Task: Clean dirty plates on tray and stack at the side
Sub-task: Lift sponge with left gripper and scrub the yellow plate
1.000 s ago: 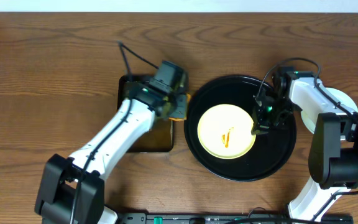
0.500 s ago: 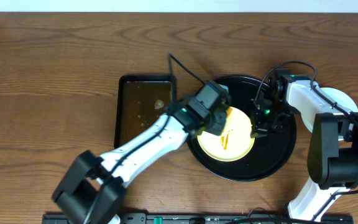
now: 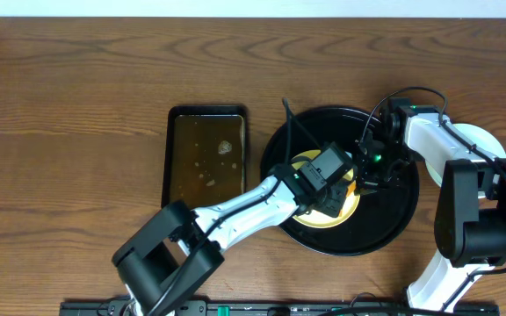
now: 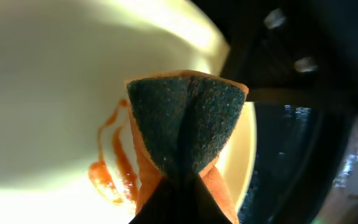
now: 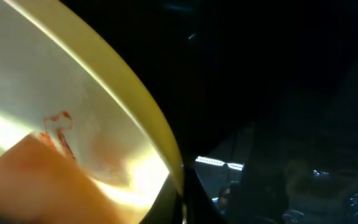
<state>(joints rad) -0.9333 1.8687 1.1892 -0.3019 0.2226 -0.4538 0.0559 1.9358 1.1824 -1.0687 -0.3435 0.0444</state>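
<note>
On black tray (image 3: 393,224): yellow plate (image 4: 55,93), sauce-smeared | left jaws clamp sponge (image 4: 182,118) | right jaws: cannot tell

This looks like a robot lab. One robot arm (image 3: 235,206) stands at the lower left, a second arm (image 3: 473,206) at the right, on a brown wood table (image 3: 60,132).
</note>
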